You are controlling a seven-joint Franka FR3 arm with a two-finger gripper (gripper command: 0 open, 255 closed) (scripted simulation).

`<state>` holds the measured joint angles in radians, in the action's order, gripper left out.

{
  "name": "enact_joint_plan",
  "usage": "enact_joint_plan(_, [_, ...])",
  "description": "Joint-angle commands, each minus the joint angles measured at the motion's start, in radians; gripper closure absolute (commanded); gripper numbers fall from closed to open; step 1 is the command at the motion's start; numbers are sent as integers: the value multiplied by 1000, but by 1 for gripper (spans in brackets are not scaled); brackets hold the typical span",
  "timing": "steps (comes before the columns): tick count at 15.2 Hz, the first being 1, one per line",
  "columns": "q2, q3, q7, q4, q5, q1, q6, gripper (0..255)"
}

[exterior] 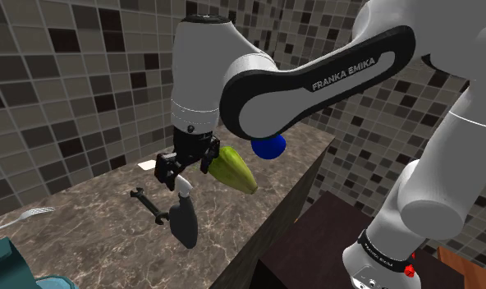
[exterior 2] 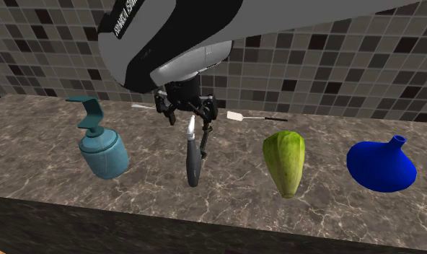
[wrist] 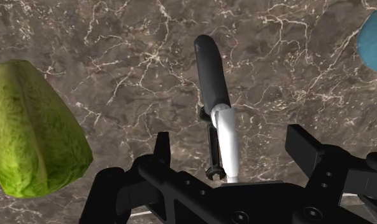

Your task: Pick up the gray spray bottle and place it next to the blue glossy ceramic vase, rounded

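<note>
Spray bottle (exterior 2: 194, 162), dark gray with a white neck, stands upright on a brown marble-patterned counter (exterior 2: 327, 206), well apart from the blue vase (exterior 2: 381, 166). The counter, backed by a mosaic tile wall (exterior 2: 335, 72), carries every object in the scene. A white Franka arm (exterior: 315, 82) reaches over it, and the black gripper (exterior 2: 185, 117) hovers just above the bottle's neck, fingers spread wide to either side and clear of it, as the wrist view shows. In the second exterior view, a teal soap dispenser (exterior 2: 100, 148) stands at the bottle's 9 o'clock. A green lettuce head (exterior 2: 284, 162) lies at its 3 o'clock, with the blue vase, rounded and narrow-necked, beyond that in the same direction. A white-headed utensil (exterior 2: 252, 116) lies toward 1 o'clock, near the wall. A thin black piece (wrist: 211, 143) beside the neck is a wrench.
</note>
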<state>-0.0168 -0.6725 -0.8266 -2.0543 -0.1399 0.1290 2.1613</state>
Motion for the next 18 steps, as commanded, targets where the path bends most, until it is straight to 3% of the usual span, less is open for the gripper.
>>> enact_joint_plan(1, [-27, -3, -22, 0, -24, 4, 20, 0])
enact_joint_plan(7, [-76, 3, -53, -29, -71, 8, 83, 0])
enact_joint_plan(14, [-76, 3, -53, -29, -70, 8, 83, 0])
enact_joint_plan(15, [-76, 3, -53, -29, -70, 8, 83, 255])
enact_joint_plan(18, [-76, 3, -53, -29, -70, 8, 83, 255])
